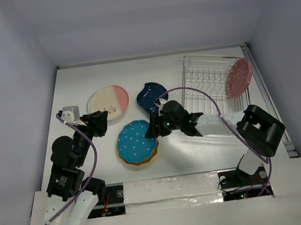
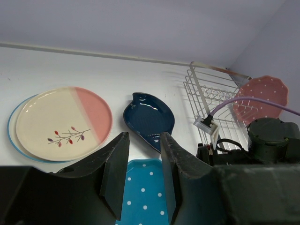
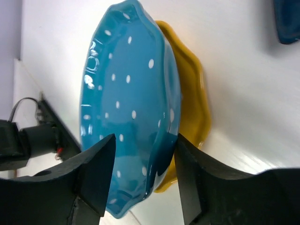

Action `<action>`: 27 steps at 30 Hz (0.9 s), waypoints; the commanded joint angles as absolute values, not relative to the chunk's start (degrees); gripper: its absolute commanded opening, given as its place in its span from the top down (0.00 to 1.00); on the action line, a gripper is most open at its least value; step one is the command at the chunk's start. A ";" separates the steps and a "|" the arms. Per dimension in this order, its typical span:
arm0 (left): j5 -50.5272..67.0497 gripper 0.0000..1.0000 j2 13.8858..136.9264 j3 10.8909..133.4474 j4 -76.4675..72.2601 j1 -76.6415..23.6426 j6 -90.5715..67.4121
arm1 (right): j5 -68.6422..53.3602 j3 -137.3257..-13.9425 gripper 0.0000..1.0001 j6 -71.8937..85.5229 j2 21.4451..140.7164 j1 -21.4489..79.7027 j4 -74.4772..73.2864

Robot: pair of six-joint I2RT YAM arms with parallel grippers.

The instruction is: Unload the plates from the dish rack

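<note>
The teal dotted plate [image 1: 136,140] lies on the yellow scalloped plate [image 1: 141,161] at the near middle of the table. My right gripper [image 1: 151,130] is at its right rim; in the right wrist view the open jaws [image 3: 144,140] straddle the teal rim [image 3: 126,108] above the yellow plate [image 3: 192,93]. My left gripper [image 1: 101,124] is open and empty [image 2: 144,138], hovering near the cream-and-pink plate [image 1: 108,102]. The navy teardrop plate [image 1: 150,97] lies beside it. The pink dotted plate [image 1: 238,77] stands in the dish rack [image 1: 204,78].
The cream-and-pink plate [image 2: 61,122] rests on a blue-rimmed plate [image 2: 10,136]. The rack stands at the far right by the wall. A purple cable [image 1: 192,91] arcs over the rack's front. The right arm [image 2: 272,136] fills the near right.
</note>
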State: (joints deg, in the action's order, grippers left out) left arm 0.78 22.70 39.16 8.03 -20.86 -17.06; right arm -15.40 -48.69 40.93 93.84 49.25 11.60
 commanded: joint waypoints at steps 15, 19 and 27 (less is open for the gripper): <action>0.88 0.70 22.15 41.31 5.89 -20.48 -17.14 | -3.44 -48.34 0.30 36.83 87.55 51.15 3.09; 1.05 0.70 22.15 41.31 5.89 -20.48 -17.23 | 5.33 -51.05 0.40 35.34 82.19 51.15 -3.41; 1.41 0.80 21.53 41.40 5.89 -20.48 -17.23 | 33.99 -56.07 1.00 32.78 65.24 44.77 -16.86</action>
State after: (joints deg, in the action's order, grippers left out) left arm 0.89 22.39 39.16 8.05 -20.86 -17.12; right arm 17.65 -52.80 34.26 70.70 49.43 -11.11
